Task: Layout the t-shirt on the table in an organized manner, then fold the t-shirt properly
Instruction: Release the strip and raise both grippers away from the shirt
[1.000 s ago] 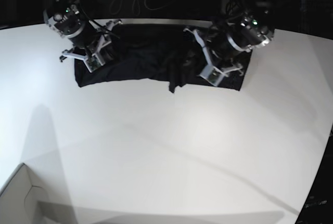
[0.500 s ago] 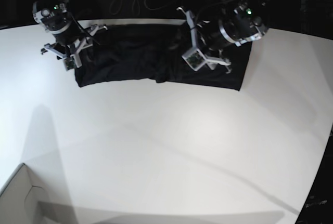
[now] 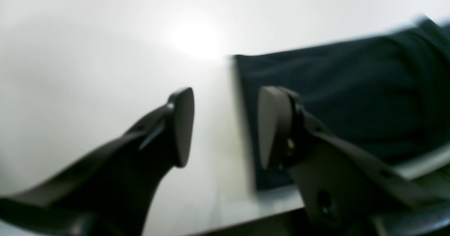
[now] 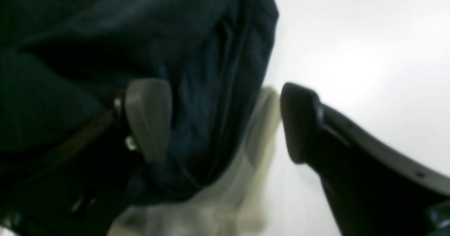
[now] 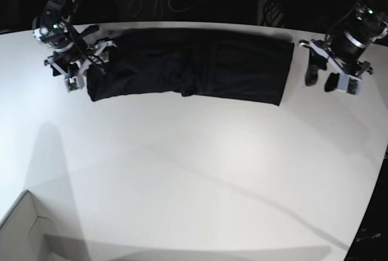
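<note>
- The black t-shirt [image 5: 191, 67] lies folded into a long band along the far edge of the white table [image 5: 200, 170], its length running side to side in the base view; the front edge dips into a small fold near the middle.
- In the left wrist view the t-shirt [image 3: 337, 102] shows a straight end edge on the table [image 3: 88, 53]; the picture is blurred.
- The left gripper [image 5: 321, 74] hangs just past that end of the t-shirt, over bare table – apart from the cloth in the base view.
- Its jaws stand apart with nothing between them; in its own camera the left gripper [image 3: 225, 127] has one finger in front of the table and the other in front of the cloth's end.
- The right gripper [image 5: 85, 67] sits at the opposite end of the t-shirt, beside its corner.
- Seen from its wrist, the right gripper [image 4: 225, 120] is spread wide – the cloth's edge [image 4: 147, 46] lies behind the gap, and no fabric is pinched.
- A pale cardboard box [image 5: 24, 231] shows at the near corner of the table, well apart from the t-shirt.
</note>
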Tool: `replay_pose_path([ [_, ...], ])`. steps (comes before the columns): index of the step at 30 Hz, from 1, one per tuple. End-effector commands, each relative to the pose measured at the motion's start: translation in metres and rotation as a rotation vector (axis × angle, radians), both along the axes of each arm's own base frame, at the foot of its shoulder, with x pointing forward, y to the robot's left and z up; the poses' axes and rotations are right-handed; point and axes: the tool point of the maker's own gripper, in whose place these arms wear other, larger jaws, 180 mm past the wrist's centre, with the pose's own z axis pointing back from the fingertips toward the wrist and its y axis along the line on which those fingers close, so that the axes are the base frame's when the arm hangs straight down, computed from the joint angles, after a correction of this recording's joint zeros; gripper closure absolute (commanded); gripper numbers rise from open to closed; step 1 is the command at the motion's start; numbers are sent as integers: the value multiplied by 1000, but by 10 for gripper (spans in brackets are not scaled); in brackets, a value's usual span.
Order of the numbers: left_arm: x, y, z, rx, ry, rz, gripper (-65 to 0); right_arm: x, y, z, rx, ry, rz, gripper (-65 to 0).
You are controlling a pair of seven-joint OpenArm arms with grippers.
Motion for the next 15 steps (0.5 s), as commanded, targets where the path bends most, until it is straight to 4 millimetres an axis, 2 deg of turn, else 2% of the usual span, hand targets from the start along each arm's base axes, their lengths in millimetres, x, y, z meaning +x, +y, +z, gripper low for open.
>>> replay_pose_path([
  [1,1,17,6,7,-25,43,-289,1,0,1,5,-5,-2,-496],
  [5,-10,58,-3,14,-1,155,-289,0,9,0,24,-1,-1,-496],
  [7,-14,69,-12,10,29,180,-289,-1,18,-2,52,1,-10,-496],
  [13,-20,75,-22,-7,54,205,-289,-1,37,-5,102,-3,-23,-484],
  [15,-20,73,-23,-10,55,201,-289,-2,37,-5,104,0,-23,-439],
])
